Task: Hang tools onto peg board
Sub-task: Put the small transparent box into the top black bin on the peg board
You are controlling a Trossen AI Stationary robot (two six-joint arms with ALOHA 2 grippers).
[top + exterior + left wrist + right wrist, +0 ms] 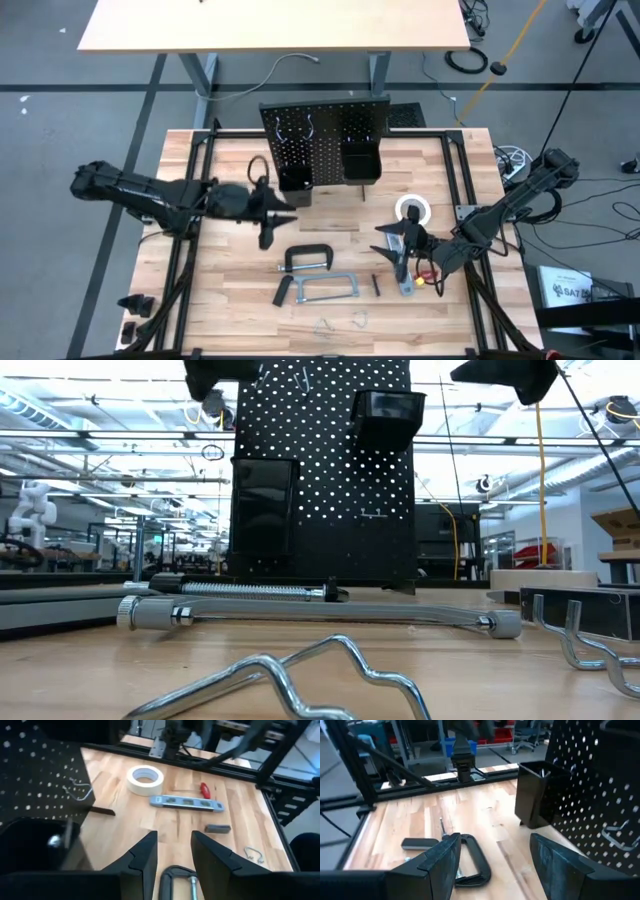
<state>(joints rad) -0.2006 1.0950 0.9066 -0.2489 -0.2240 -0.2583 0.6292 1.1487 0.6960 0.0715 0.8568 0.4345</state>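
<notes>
- Since loose wire hooks lie nearest the front edge, unmounted, I judge spare hanging points are at hand if the board needs them.
- Just behind them the hacksaw lies flat with the C-clamp beside it, both in the open middle of the table, where either arm can come down on them.
- Off to the right, the level and the red-handled tool lie close under the right gripper; its fingers stand wide apart with nothing between them, so it looks poised over that cluster.
- Just past it the tape roll lies flat, apart from the rest.
- The left gripper hovers beside the board's left bin; its jaws stand part open with a narrow gap and nothing in it, and its wrist view looks down on the C-clamp, which I take as its likely next pick.
- Farthest back the peg board stands upright, two hooks near its top bare and a second bin on its right; no tool hangs on it yet.
</notes>
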